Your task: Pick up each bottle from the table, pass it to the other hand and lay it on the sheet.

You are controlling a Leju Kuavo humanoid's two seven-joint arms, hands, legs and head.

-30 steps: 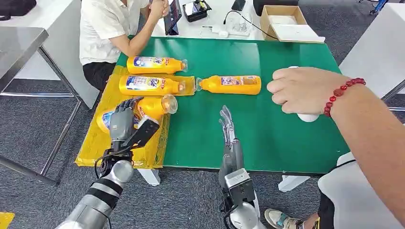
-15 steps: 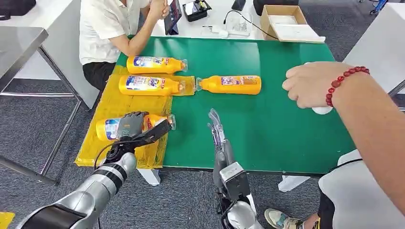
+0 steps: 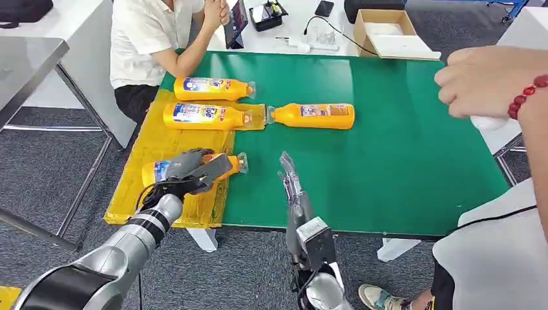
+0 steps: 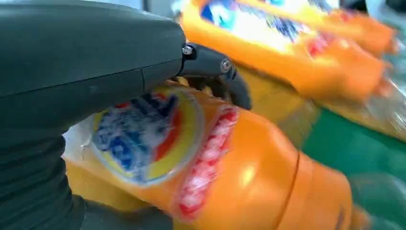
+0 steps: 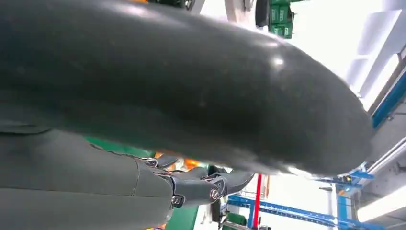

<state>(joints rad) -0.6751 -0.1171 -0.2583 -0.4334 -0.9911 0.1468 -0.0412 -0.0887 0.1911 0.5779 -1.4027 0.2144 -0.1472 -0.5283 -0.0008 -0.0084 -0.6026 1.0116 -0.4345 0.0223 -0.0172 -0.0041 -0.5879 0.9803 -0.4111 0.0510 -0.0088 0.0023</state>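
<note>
The right hand (image 3: 289, 175) stands at the near edge of the green table (image 3: 400, 161), fingers straight and apart, holding nothing; since a second ago it has slid a little toward the sheet. Beside it, the left hand (image 3: 194, 169) is letting go of an orange detergent bottle (image 3: 227, 165) that lies on its side on the yellow sheet (image 3: 145, 194) at the near left corner of the table, cap toward the table's middle. A second ago that bottle was tilted up off the sheet in the same hand; now it is low and level, with the hand over its label. The left wrist view shows the thumb (image 4: 215, 72) curled across the bottle's body.

Farther along the sheet lie two more orange bottles (image 3: 205, 116), side by side and parallel, unchanged. A fourth bottle (image 3: 313, 115) lies on the bare green surface just past the sheet's edge, its cap toward the sheet, also where it was.

At the far right, a person's hand (image 3: 484, 81) with a red bead bracelet holds a white object; it has drawn back from over the table toward the right edge. Another person sits at the far left corner.
</note>
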